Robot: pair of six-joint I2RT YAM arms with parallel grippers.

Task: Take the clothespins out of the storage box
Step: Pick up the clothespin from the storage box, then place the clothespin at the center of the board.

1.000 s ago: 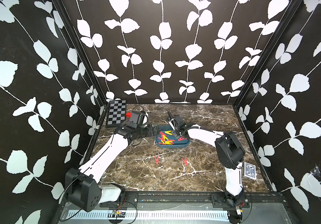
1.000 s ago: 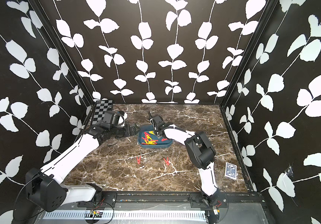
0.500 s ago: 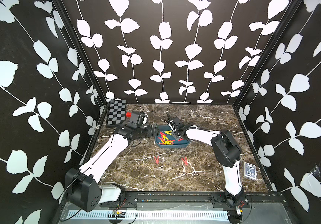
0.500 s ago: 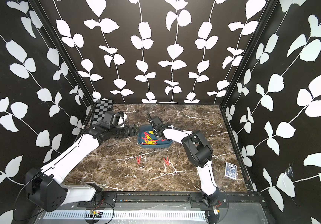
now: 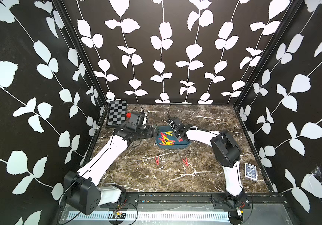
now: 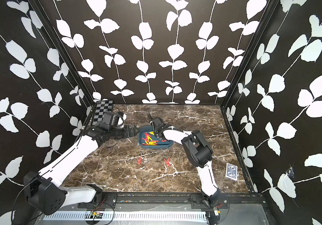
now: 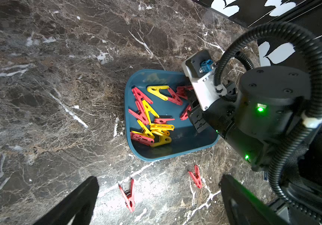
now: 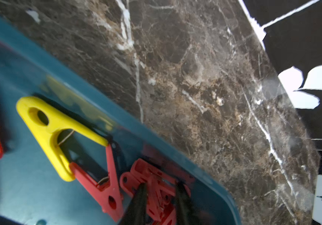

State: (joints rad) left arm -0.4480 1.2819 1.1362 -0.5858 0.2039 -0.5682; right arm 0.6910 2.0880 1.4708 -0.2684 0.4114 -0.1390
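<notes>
Checkerboard (image 5: 116, 115) far left, my left fingers (image 7: 78, 200) spread wide beside the storage box (image 5: 173, 146), red and yellow clothespins (image 5: 166, 138) heaped inside, my right fingers (image 8: 139, 200) pinching a red clothespin (image 8: 156, 187) by its wall, two loose red clothespins (image 5: 157, 160) on the worktop (image 5: 156, 179) in front

Left arm (image 5: 107, 152) stretched low, left jaws wide apart, right arm (image 5: 201, 135) bent downward, right jaws pinched narrow
</notes>
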